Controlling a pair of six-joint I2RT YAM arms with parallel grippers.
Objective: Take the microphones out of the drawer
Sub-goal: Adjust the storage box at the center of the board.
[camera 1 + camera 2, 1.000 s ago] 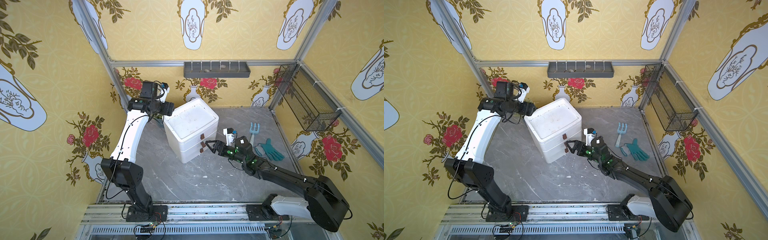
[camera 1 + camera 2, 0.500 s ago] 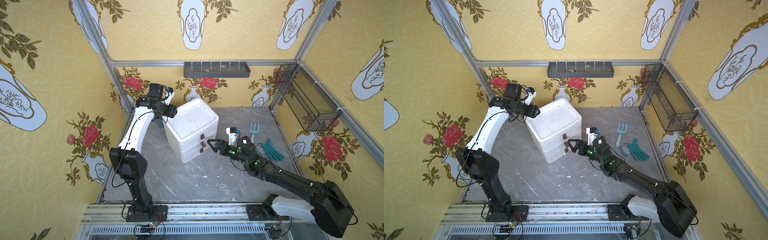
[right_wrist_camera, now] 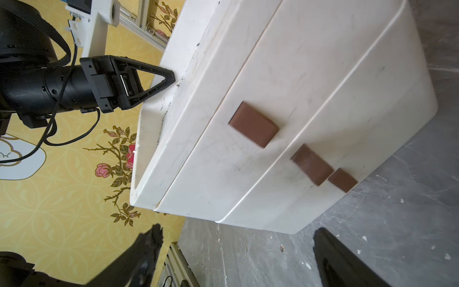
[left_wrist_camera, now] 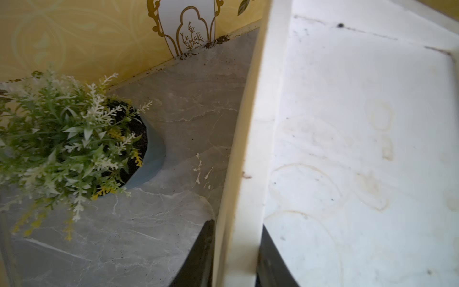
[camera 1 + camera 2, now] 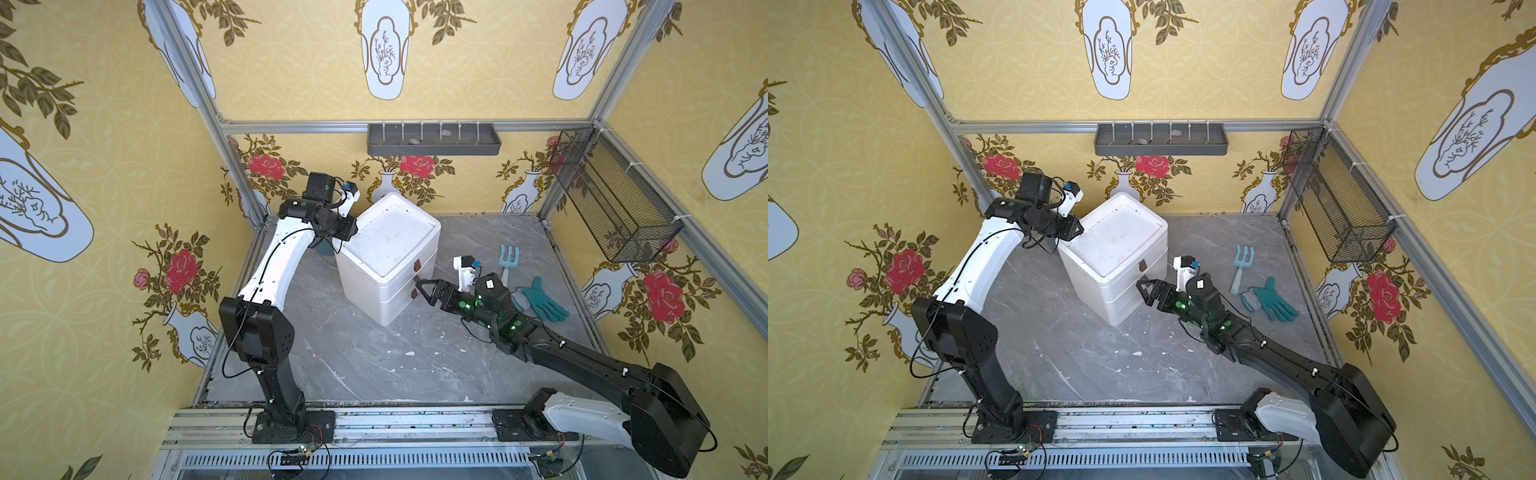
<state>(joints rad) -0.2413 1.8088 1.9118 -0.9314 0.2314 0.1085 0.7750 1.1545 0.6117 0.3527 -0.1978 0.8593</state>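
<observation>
Grey marble tabletop (image 5: 374,365), yellow floral walls | microphone: out of sight; white drawer unit (image 5: 390,253) fully closed | right gripper (image 5: 423,286): jaws wide apart, facing brown handle tabs (image 3: 253,124) | left gripper (image 5: 348,233): clamped on unit's rear top rim | potted plant (image 4: 74,139) beside unit | hand fork (image 5: 508,259), teal glove (image 5: 542,301) near right arm

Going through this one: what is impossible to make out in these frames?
Microphone: unseen in every view; shut drawers of the drawer unit hide it.
Potted plant: blurred and edge-cropped in the left wrist view, nearly hidden under the left arm in both top views.
Wall tray contents: too small in both top views.
</observation>
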